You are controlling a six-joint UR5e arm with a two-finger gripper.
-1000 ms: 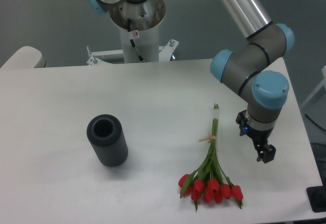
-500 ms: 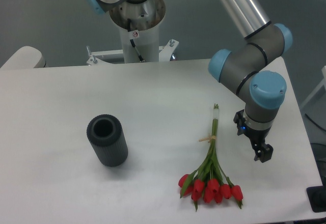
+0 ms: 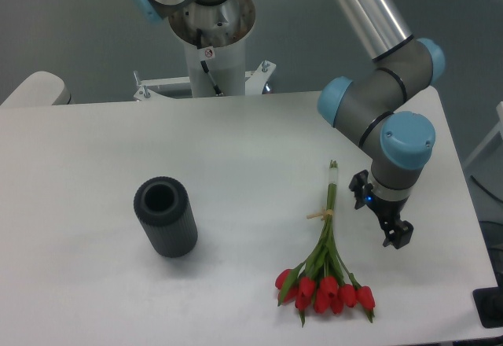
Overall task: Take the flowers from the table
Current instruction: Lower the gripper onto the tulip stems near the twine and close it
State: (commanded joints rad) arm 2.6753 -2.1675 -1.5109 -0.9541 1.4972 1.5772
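Observation:
The flowers (image 3: pixel 325 281) lie flat on the white table (image 3: pixel 236 149) at the front right. Their red buds point toward the front edge, and the thin green stems run back, tied with a pale band. My gripper (image 3: pixel 379 209) hangs under the blue-capped wrist just right of the stems, about level with the band. It is apart from the flowers. Its two dark fingers (image 3: pixel 397 235) stand spread, open with nothing between them. The wrist hides only the top of the gripper body.
A dark grey ribbed cylinder (image 3: pixel 165 216) stands upright on the left half of the table. The arm's white base column (image 3: pixel 211 47) rises behind the far edge. The table's right edge runs close to the gripper.
The gripper and wrist have shifted a little to the left, closer to the stems. The flowers and the cylinder have not moved.

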